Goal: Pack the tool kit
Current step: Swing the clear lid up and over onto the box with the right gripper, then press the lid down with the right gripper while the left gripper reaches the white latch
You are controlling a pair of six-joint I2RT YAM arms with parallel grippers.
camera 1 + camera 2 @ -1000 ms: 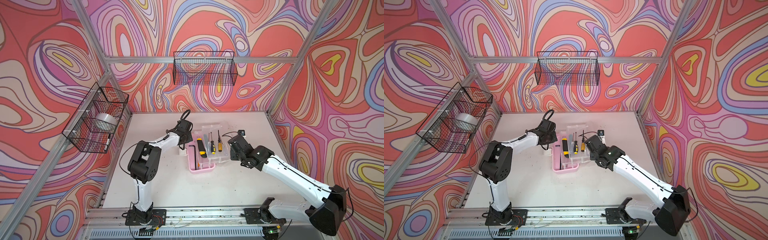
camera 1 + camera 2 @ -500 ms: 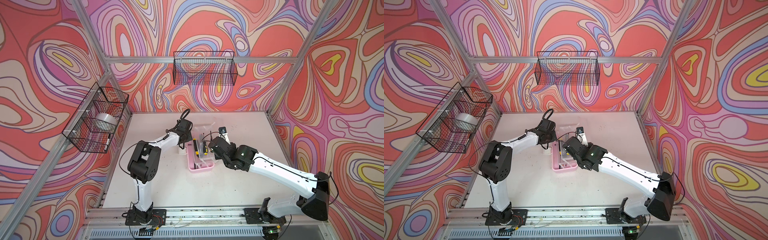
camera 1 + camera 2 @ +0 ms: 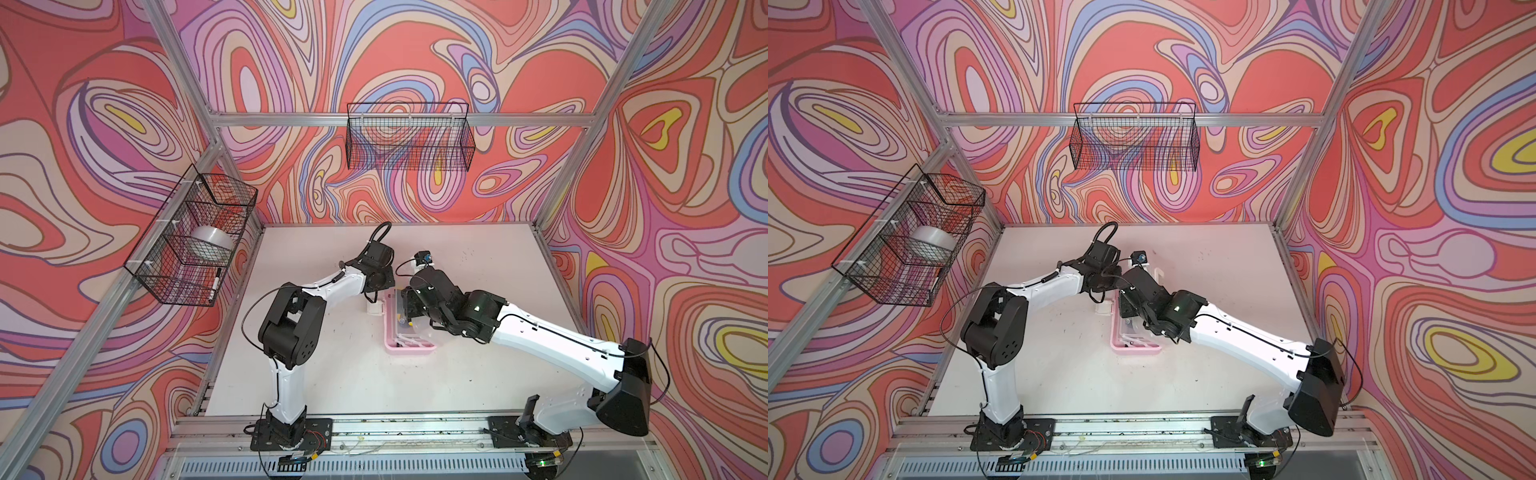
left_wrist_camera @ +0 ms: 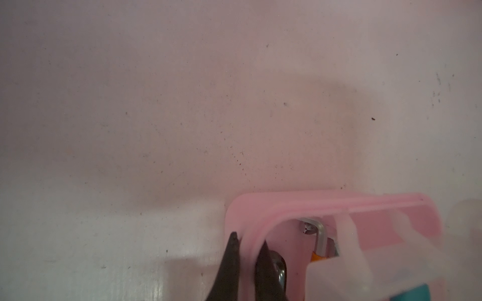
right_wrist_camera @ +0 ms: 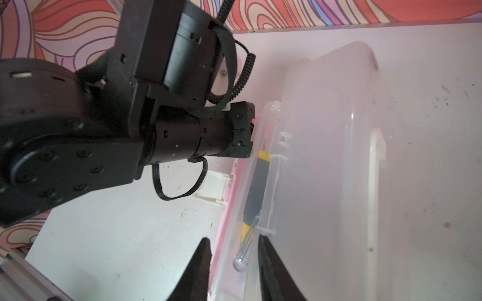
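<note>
1. Two hands meet at the pink case point(image 3: 409, 351), which sits in the middle of the table point(image 3: 332, 374) between them.
2. Left hand point(image 4: 249, 238) is pinching the case's pink wall, one finger inside and one outside.
3. Right hand point(image 5: 234, 238) is spread, with its fingers either side of the case's rim and the cloudy lid point(image 5: 326, 156).
4. Lid stands open at the case's right side. A yellow-black knife point(image 5: 257, 187) shows through it, and a hex key point(image 4: 320, 237) sits in a corner.

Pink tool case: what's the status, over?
Left gripper shut on pink case rim. Right gripper open, straddling translucent lid edge. Lid still open, not latched. Nothing blocking.
</note>
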